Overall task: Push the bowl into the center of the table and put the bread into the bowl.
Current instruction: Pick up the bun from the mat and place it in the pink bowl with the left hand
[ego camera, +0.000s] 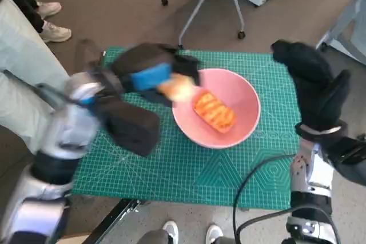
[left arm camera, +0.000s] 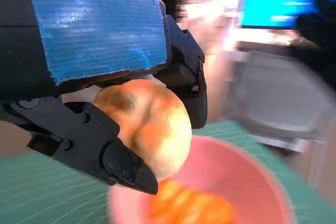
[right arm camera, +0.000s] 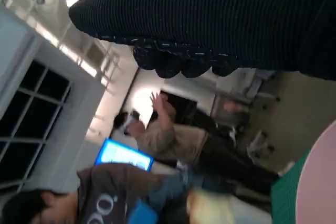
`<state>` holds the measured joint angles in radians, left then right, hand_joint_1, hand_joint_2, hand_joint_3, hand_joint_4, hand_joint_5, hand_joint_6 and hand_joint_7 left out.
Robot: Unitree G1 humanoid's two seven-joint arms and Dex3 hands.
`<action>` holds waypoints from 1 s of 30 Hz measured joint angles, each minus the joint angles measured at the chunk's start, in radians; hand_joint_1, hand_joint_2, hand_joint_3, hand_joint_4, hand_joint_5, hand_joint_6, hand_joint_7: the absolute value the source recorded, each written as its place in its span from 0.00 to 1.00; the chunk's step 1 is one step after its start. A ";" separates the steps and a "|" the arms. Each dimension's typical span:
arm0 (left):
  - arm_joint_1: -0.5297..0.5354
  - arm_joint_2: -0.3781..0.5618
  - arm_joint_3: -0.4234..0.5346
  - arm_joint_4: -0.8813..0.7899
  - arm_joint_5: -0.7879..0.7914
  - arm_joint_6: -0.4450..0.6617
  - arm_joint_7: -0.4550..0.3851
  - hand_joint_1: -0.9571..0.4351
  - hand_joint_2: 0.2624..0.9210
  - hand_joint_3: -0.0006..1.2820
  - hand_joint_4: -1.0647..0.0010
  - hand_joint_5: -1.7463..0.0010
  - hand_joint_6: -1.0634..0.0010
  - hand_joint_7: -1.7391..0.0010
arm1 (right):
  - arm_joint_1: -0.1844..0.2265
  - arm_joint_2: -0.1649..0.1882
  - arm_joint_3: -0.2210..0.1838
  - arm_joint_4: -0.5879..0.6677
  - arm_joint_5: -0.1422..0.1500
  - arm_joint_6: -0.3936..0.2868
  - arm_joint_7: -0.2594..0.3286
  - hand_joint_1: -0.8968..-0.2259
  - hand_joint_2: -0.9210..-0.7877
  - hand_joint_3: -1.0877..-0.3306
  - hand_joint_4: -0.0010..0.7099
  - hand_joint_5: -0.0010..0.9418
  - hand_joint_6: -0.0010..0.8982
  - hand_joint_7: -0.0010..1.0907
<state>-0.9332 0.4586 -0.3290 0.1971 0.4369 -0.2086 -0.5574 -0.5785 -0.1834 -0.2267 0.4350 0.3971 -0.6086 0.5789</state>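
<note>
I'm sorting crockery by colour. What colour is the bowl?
Pink; the bowl shows best in the head view, on the green mat.

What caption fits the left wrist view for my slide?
Blue-taped black left hand holds a round golden bread roll above the pink bowl, which already contains an orange bread piece.

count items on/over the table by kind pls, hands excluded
Bread: 2 — a round roll held in the left hand above the rim, and a grilled orange piece lying inside the bowl.
Bowl: 1 — pink bowl.
Mat: 1 — green cutting mat under the bowl.
Total: 4
</note>
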 measured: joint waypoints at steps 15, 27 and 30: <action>-0.123 -0.129 -0.098 0.278 0.056 -0.087 0.019 0.69 1.00 0.02 0.32 0.29 0.32 0.45 | 0.012 -0.006 -0.006 -0.021 0.001 0.001 0.000 0.32 0.00 0.42 0.26 0.00 0.23 0.17; -0.124 -0.182 -0.130 0.357 0.108 -0.050 0.039 0.68 0.96 0.11 0.52 0.50 0.53 0.60 | 0.017 -0.006 -0.007 -0.024 0.001 0.000 0.000 0.31 0.00 0.42 0.25 0.00 0.23 0.17; -0.123 -0.200 -0.132 0.380 0.111 -0.012 0.039 0.66 0.95 0.05 0.58 0.83 0.56 0.86 | 0.017 -0.005 -0.006 -0.025 0.000 0.000 0.000 0.31 0.00 0.42 0.25 0.00 0.23 0.17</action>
<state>-1.0562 0.2590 -0.4613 0.5771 0.5484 -0.2202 -0.5186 -0.5611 -0.1887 -0.2328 0.4104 0.3974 -0.6085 0.5787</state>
